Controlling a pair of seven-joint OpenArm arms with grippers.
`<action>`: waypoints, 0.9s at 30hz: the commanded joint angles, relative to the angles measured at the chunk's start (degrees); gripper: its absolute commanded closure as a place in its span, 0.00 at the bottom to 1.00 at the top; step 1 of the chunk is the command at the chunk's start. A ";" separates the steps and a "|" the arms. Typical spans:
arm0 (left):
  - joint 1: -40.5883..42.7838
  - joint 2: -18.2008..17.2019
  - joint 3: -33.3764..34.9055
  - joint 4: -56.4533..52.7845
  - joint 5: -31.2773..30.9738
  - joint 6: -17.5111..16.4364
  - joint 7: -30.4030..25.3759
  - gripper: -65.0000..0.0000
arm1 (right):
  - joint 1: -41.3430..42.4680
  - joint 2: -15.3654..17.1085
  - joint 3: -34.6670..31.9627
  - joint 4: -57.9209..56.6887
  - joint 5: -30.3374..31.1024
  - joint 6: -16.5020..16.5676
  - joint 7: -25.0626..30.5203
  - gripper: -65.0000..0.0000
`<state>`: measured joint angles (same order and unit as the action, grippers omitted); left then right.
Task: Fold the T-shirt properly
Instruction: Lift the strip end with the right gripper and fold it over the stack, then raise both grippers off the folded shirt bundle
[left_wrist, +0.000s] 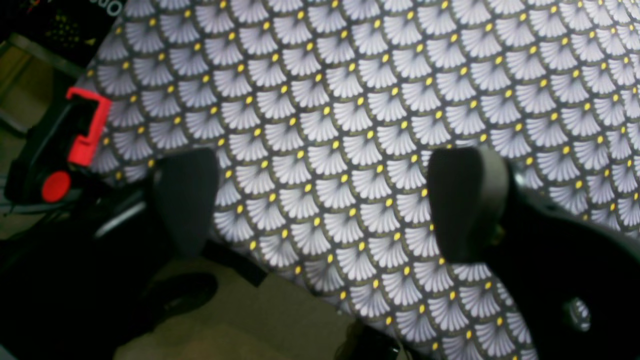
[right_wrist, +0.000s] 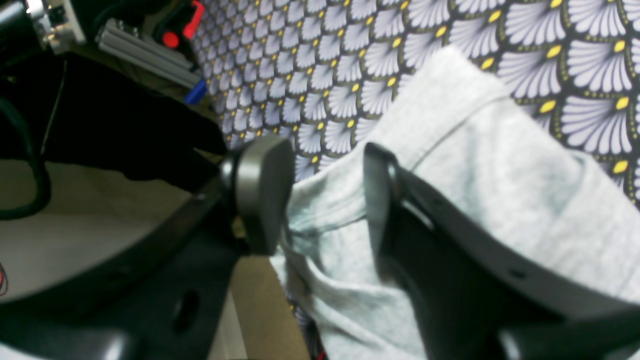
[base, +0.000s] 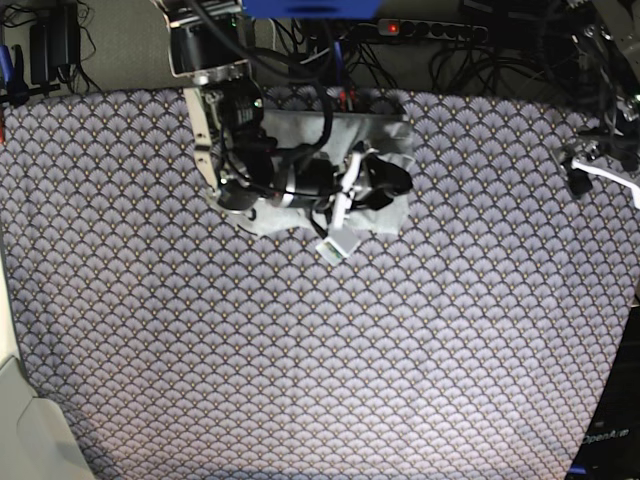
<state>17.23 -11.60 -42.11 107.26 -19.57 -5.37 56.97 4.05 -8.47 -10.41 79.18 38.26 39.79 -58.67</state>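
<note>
The T-shirt (base: 385, 205) was seen lying as a compact folded bundle near the far edge of the tabletop (base: 320, 360), its long axis running side to side in the base view. The right tool (right_wrist: 325, 195) was found directly over it, jaws parted, with grey cloth lying between them but not pinched. The left tool (left_wrist: 325, 200) was held fully released over bare tablecloth (left_wrist: 350, 100), well apart, so the right arm was judged much nearer.
</note>
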 joint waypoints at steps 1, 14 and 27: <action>0.48 -0.76 -0.05 1.26 -0.16 0.14 -0.84 0.00 | 0.91 -0.53 0.00 1.39 1.70 0.21 0.78 0.56; 10.15 -1.11 8.66 1.26 -13.09 0.14 1.89 0.00 | -1.29 10.01 2.37 26.71 1.52 0.21 -3.00 0.56; 9.45 -0.84 22.46 1.26 -13.09 0.14 1.62 0.00 | -10.08 23.72 29.71 27.50 1.78 0.21 -3.00 0.97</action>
<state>26.63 -11.90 -19.31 107.61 -32.12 -5.13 59.33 -6.66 14.48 19.33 105.67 38.92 39.64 -62.87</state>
